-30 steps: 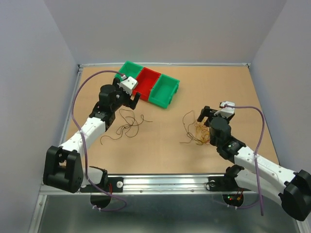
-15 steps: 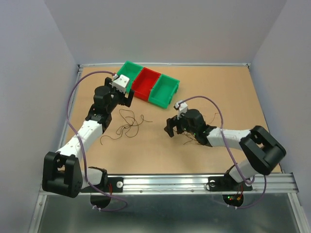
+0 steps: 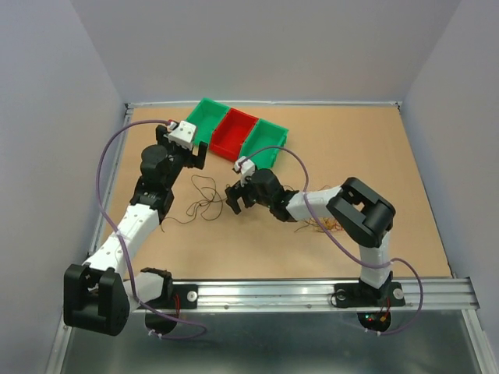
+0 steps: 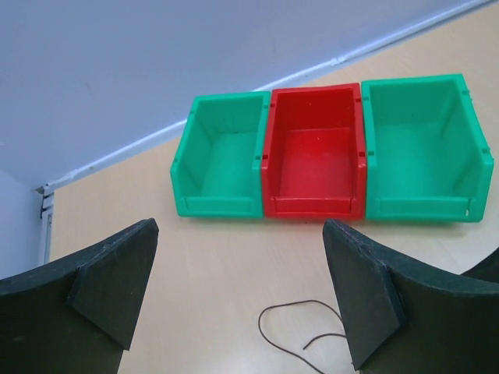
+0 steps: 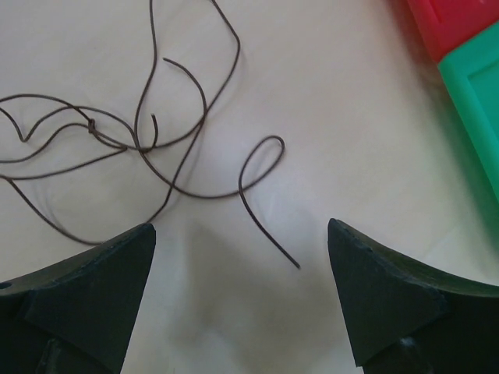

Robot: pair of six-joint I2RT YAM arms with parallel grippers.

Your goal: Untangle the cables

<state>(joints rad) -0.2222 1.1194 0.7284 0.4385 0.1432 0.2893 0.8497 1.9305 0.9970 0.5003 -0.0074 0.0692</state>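
Brown cables [image 5: 139,146] run off left edge; orange clump [image 3: 325,226] half-hidden behind right arm [image 3: 301,204].

No text, label, brand, number or sign can be read anywhere in these views, neither on the bins, the arms, nor the surface.

The right pincer [image 3: 238,198] is sweeping left across the desk [image 3: 351,156], leaving the orange-yellow clump [image 3: 326,226] and coming over the loose brown strands [image 3: 204,201], its jaws closing. The left pincer [image 3: 181,149] is drifting leftward along the bins [image 3: 269,140].
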